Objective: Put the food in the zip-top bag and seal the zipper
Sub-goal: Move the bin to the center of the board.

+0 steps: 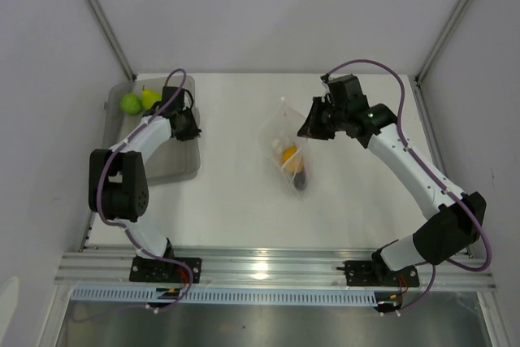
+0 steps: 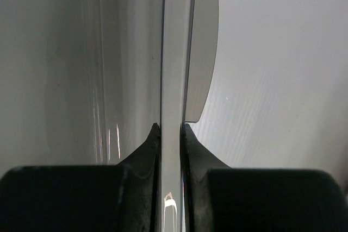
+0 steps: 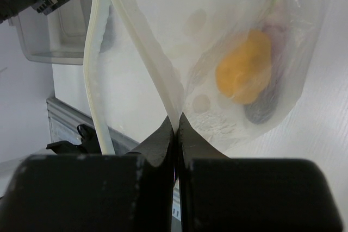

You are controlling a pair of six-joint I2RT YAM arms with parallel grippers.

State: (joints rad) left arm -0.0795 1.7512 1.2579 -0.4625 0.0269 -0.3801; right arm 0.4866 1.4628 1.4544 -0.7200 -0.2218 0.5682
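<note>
The clear zip-top bag [image 1: 283, 142] hangs mid-table with the orange-yellow fruit [image 1: 288, 154] and purple eggplant [image 1: 299, 179] inside. My right gripper [image 1: 309, 128] is shut on the bag's mouth edge and holds it up. In the right wrist view the bag [image 3: 217, 31] spreads ahead of that gripper [image 3: 176, 117], the zipper strip [image 3: 93, 74] gapes open, and the fruit [image 3: 244, 68] and eggplant [image 3: 267, 104] show through the plastic. The green fruit [image 1: 130, 103] and pear [image 1: 150, 97] lie in the grey bin [image 1: 166, 164]. My left gripper [image 1: 188, 124] is shut on the bin's right wall [image 2: 176, 52].
The bin stands at the table's far left, also visible in the right wrist view [image 3: 49, 39]. White enclosure walls close in the left, back and right. The aluminium rail [image 1: 268, 266] runs along the near edge.
</note>
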